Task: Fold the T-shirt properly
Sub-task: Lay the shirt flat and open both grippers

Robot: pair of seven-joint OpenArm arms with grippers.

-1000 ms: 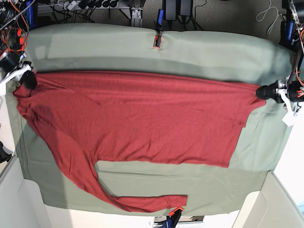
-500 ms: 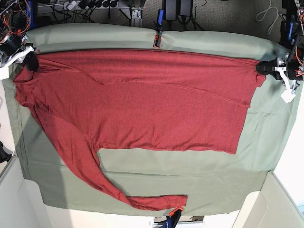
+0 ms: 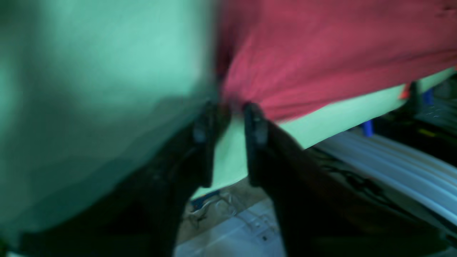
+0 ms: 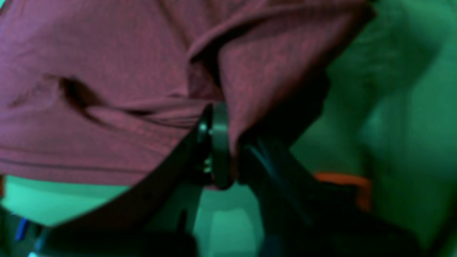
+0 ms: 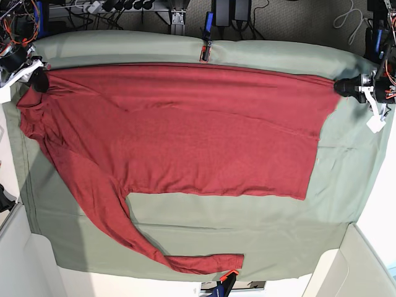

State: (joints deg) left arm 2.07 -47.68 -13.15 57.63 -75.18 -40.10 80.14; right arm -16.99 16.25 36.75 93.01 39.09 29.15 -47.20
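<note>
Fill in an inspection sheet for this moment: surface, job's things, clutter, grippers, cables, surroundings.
Surface: sage-green cloth sheet covering the table, lightly creased.
Job's things: T-shirt partly folded, its far edge raised; one long sleeve trails toward the near edge.
Clutter: nothing seen on the sheet besides the shirt.
Grippers: left gripper at the shirt's far corner, jaws parted with a gap, fabric at their tips; blur hides whether it grips. Right gripper shut on the T-shirt's other far corner.
Cables: orange wiring on the arms; a white cable on the floor behind.
Surroundings: clamps at the sheet's edges; white panels at the near corners.
</note>
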